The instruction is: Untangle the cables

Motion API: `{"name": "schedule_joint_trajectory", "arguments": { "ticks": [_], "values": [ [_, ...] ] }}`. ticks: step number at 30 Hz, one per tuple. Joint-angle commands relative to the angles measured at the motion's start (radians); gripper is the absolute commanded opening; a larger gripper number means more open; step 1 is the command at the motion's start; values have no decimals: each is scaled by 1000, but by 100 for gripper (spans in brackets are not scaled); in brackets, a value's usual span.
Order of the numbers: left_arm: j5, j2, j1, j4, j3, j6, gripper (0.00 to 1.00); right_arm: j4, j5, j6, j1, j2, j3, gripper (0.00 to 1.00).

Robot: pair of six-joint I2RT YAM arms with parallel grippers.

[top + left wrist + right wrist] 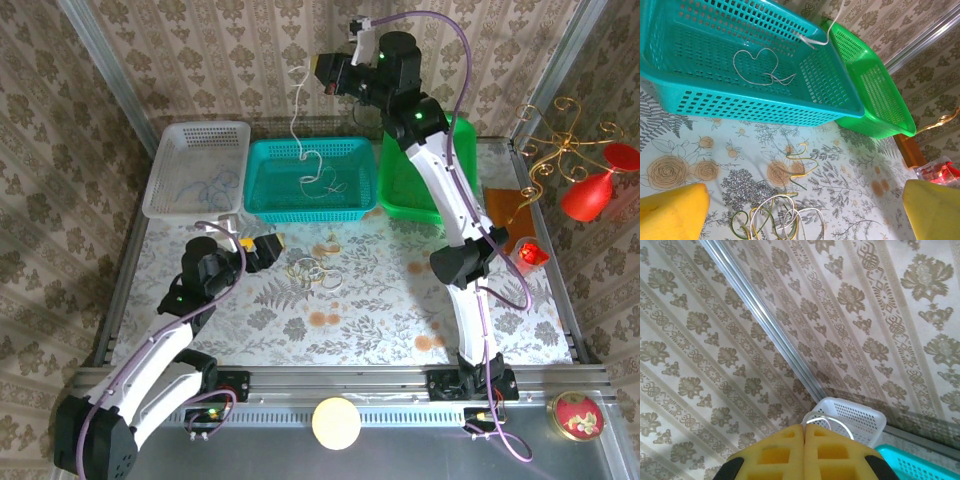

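Note:
A whitish cable (296,115) hangs from my right gripper (322,70), which is raised high above the table and shut on it. The cable's lower end lies coiled in the teal basket (262,205). In the right wrist view the yellow pads meet at the right gripper (804,432), and the whitish cable (837,421) loops out of them. My left gripper (264,247) is well above the table and open, just left of a tangle of whitish and yellowish cables (312,272) on the table. In the left wrist view the tangle (777,217) lies between the open fingers (670,212). A blue cable (208,185) rests in the white basket (165,160).
A green basket (400,190) stands right of the teal one. At the right edge are a gold wire stand with red ornaments (590,190) and a red cup (530,253). Patterned walls close in the back and sides.

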State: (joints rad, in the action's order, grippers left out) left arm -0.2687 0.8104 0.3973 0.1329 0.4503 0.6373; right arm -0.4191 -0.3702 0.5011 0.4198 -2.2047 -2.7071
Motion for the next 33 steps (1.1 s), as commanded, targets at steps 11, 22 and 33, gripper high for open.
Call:
{"name": "schedule_joint_trajectory", "arguments": {
  "ticks": [11, 22, 33],
  "values": [
    [-20, 50, -2, 26, 54, 39, 100, 64, 71, -97, 9, 27, 573, 20],
    [-38, 154, 12, 67, 104, 45, 100, 7, 131, -152, 15, 263, 794, 65],
    [88, 230, 39, -10, 162, 42, 100, 149, 214, -59, 124, 651, 1452, 62]
  ]
}}
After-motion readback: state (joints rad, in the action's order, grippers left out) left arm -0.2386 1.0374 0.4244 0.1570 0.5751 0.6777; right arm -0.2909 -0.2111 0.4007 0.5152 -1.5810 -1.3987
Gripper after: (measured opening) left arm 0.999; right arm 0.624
